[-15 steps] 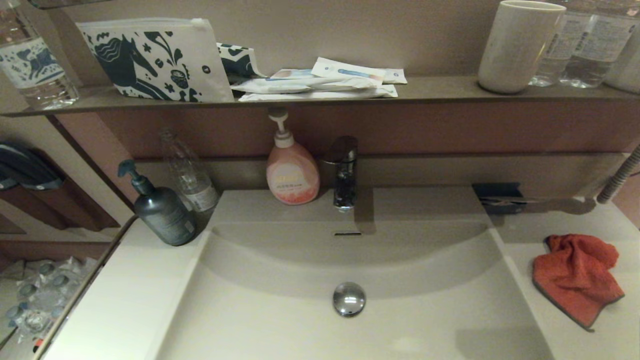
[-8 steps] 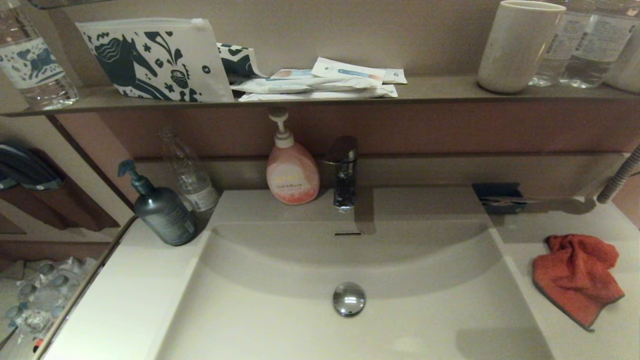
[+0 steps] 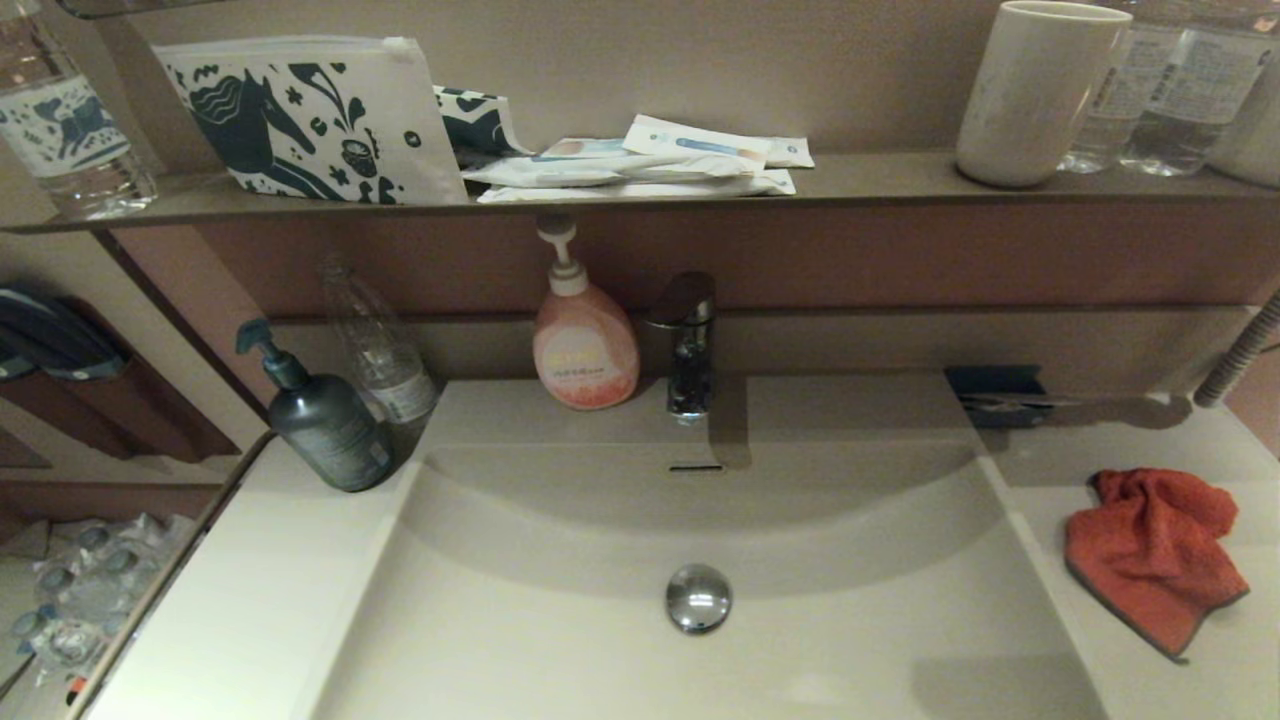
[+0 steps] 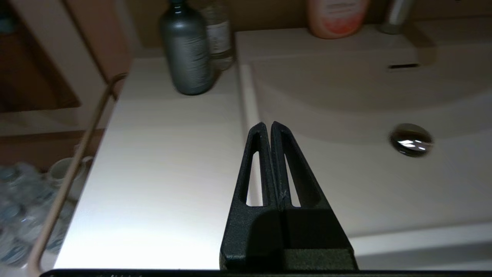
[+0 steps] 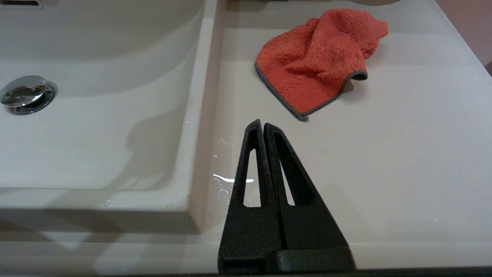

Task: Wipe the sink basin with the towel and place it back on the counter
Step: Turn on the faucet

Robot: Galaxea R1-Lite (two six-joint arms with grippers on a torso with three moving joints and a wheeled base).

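Observation:
The orange-red towel (image 3: 1150,560) lies crumpled on the off-white counter (image 3: 1090,470) to the right of the sink basin (image 3: 560,640); the right wrist view shows the towel (image 5: 315,65) with its dark grey edge. The basin has a chrome drain plug (image 3: 698,598) and an overflow slot (image 3: 695,467). My right gripper (image 5: 263,124) is shut and empty, above the counter (image 5: 403,154) near the basin's right rim, short of the towel. Over the basin's left rim my left gripper (image 4: 267,125) hangs shut and empty. Neither gripper shows in the head view.
A grey pump bottle (image 3: 325,420) and a clear bottle (image 3: 380,345) stand at the back left, a pink soap dispenser (image 3: 583,340) and the faucet (image 3: 688,345) behind the basin. Water drops (image 5: 221,184) lie on the counter by the rim. A brown shelf (image 3: 880,180) holds pouches and a cup.

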